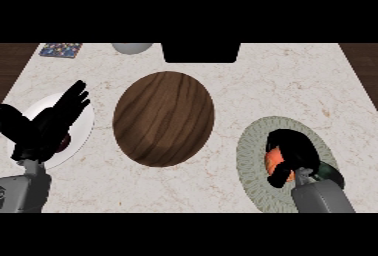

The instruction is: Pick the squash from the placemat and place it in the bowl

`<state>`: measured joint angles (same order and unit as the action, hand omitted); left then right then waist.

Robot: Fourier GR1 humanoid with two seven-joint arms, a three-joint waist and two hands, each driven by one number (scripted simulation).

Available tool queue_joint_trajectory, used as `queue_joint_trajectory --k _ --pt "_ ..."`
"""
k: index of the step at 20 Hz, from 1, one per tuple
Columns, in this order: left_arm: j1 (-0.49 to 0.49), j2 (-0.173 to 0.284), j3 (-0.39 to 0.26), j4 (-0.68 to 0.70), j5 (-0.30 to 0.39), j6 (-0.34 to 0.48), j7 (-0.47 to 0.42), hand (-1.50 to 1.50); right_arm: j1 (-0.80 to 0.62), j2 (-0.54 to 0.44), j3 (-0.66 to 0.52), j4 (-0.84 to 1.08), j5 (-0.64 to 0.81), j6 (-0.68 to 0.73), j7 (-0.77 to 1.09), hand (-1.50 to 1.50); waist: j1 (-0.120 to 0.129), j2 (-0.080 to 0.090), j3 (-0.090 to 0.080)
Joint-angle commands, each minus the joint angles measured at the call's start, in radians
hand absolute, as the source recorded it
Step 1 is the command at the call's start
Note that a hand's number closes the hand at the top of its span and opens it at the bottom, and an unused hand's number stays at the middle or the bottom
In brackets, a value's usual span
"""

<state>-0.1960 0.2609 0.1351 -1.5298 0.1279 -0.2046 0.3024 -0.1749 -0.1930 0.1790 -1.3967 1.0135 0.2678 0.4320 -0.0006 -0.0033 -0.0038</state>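
Note:
An orange squash (275, 159) lies on the round grey-green placemat (255, 145) at the right of the counter. My right hand (295, 150) is over it with fingers and thumb curled round it, hiding most of it; a dark green end shows by the wrist. The wooden bowl (164, 118) stands at the counter's middle, left of the placemat and apart from it. My left hand (52, 122) rests open at the left, fingers pointing up, above a white plate (83, 135).
A grey round object (132, 48) and a black box (201, 52) stand at the counter's far edge. A small patterned item (61, 49) lies at the far left corner. Dark wood borders the marble top on both sides.

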Motion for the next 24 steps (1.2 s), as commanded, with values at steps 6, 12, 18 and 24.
queue_joint_trajectory --k 6,12,18,24 --pt "0.025 -0.06 -0.04 -0.016 -0.062 0.047 -0.015 0.0 0.336 0.049 0.143 -0.344 0.092 -0.058 0.094 1.5 -0.013 -0.001 0.004" --pt "0.001 -0.012 0.014 0.023 -0.017 -0.004 -0.006 0.0 0.555 0.039 0.301 -0.655 0.166 -0.059 0.178 1.5 -0.012 0.001 0.003" --pt "0.019 -0.019 0.006 -0.035 0.008 -0.022 0.022 0.0 0.548 0.063 0.472 -0.926 0.288 0.104 0.352 1.5 -0.005 0.0 0.003" --pt "-0.007 -0.027 -0.004 0.02 -0.043 0.003 -0.017 0.0 0.414 0.156 0.698 -1.124 0.451 0.411 0.556 1.5 0.0 0.001 0.002"
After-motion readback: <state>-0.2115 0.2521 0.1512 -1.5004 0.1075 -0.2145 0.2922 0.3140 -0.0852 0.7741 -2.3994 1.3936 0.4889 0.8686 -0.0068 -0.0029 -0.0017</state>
